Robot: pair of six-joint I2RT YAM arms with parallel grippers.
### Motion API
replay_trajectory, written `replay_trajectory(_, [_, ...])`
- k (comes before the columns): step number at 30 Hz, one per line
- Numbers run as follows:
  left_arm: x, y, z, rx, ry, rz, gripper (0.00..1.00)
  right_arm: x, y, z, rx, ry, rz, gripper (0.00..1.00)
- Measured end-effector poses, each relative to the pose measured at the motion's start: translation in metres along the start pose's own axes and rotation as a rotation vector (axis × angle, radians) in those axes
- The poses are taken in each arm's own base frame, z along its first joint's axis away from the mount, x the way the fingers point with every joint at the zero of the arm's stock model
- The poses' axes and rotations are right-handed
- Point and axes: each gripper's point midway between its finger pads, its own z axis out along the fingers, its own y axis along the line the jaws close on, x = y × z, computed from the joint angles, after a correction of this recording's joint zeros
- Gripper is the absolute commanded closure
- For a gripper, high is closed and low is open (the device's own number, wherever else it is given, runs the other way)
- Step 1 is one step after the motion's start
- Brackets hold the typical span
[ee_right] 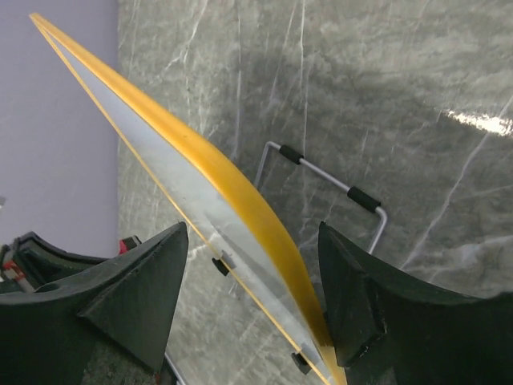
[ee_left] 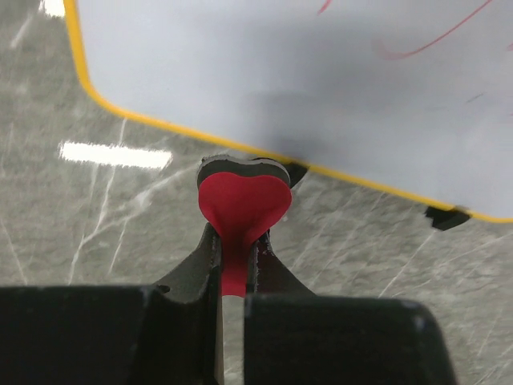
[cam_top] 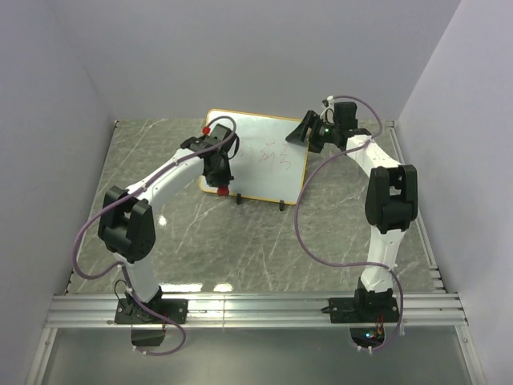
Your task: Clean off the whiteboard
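Left fingers (ee_left: 196,277) are pinching the eraser (ee_left: 243,200) just off the whiteboard's (ee_left: 321,80) near edge, scribbles (cam_top: 272,154) lying farther in; right fingers (ee_right: 136,309), spread, are straddling its rim.

Even light, glare patches on table (cam_top: 264,241), foreground possibly soft.

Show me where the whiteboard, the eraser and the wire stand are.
whiteboard (cam_top: 264,180), top view, white writing face.
eraser (ee_left: 243,202), left wrist view, red face.
wire stand (ee_right: 322,172), right wrist view, bare wire between black sleeves.
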Motion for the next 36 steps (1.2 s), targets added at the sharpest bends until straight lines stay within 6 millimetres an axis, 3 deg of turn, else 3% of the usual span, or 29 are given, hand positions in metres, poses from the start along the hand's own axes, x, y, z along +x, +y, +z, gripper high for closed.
replay_trajectory(7, [-0.029, -0.034, -0.001, 0.044, -0.041, 0.031, 1.00, -0.020, 0.004, 0.001, -0.012, -0.034, -0.040, 0.29])
replay_trajectory(16, [-0.042, -0.075, 0.003, 0.094, -0.070, 0.063, 1.00, -0.041, 0.000, -0.009, -0.013, -0.079, -0.037, 0.52])
replay_trajectory(24, [-0.049, -0.121, 0.013, 0.162, -0.097, 0.091, 1.00, -0.033, 0.005, -0.011, -0.073, -0.065, -0.025, 0.83])
replay_trajectory(25, [-0.048, -0.125, 0.014, 0.169, -0.096, 0.096, 1.00, -0.032, 0.009, -0.012, -0.085, -0.061, -0.013, 0.91])
replay_trajectory(30, [-0.042, -0.139, 0.019, 0.188, -0.095, 0.115, 1.00, -0.026, 0.034, -0.019, -0.146, -0.049, -0.043, 0.98])
replay_trajectory(36, [-0.036, -0.150, 0.016, 0.209, -0.100, 0.131, 1.00, -0.015, 0.035, -0.031, -0.131, -0.063, -0.082, 1.00])
